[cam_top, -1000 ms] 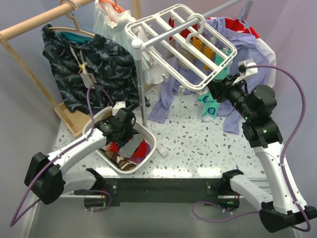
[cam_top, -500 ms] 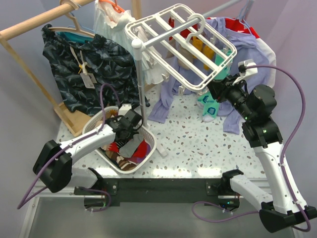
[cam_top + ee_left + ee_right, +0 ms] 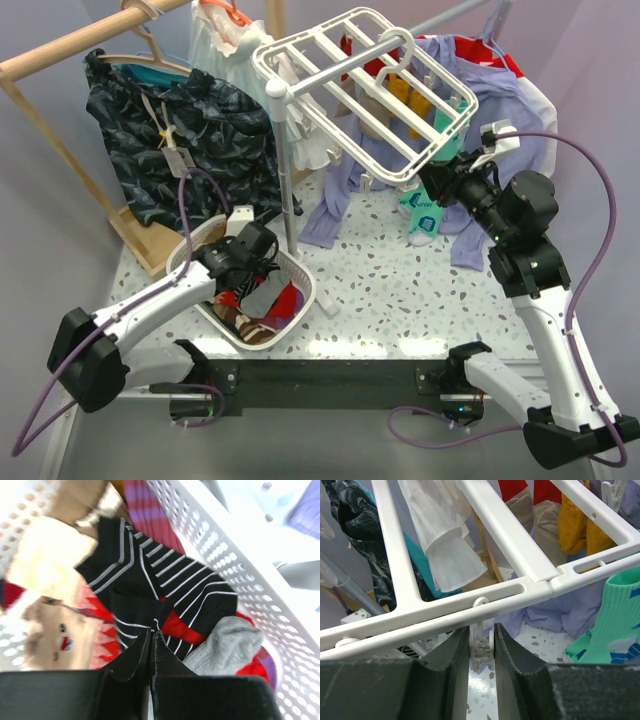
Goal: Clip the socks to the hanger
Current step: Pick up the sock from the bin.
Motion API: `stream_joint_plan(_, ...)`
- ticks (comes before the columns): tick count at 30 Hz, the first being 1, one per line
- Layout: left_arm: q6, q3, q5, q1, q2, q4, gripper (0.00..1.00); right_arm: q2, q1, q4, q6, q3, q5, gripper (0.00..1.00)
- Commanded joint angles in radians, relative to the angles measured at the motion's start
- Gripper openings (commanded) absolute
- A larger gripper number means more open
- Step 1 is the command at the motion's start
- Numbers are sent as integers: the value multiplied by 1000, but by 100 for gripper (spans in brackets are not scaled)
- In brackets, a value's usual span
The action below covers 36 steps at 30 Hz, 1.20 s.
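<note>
Hanger [image 3: 445,611] up at back right. Basket [image 3: 225,550] front left, red socks [image 3: 288,298] inside among other laundry. Left hand [image 3: 152,635] pressed together, tips on striped cloth [image 3: 165,580] in basket. Right hand [image 3: 481,636] pinching clip [image 3: 480,652] under hanger bar.

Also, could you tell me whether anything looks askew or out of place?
The hanger looks tilted, its near corner dipping towards the right gripper, which pinches a clip. The left gripper is shut over striped black cloth in the basket, seemingly a sock to hang.
</note>
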Motion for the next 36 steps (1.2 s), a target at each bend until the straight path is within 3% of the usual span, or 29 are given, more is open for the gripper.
stream_joint_plan(1,58,97,-77,-4,-118,-25,0,-8,-1,-10,2,4,-16,6)
stream_joint_plan(7,262,214,-11,-4,-294,96,0,-8,-1,-9,2,19,-15,6)
stream_joint_plan(14,438,286,307,-4,-397,228,0,-10,0,-9,11,35,-19,6)
stream_joint_plan(19,448,229,533,-4,-454,366,0,-14,-1,-9,23,39,-21,6)
stream_joint_plan(23,362,135,719,-7,-456,555,0,-17,0,-9,41,42,-15,6)
stream_joint_plan(29,284,36,753,-91,-390,871,0,-16,-1,-4,77,39,-16,5)
stream_joint_plan(36,323,-18,623,-249,-256,1191,0,-14,0,-1,149,39,-19,5)
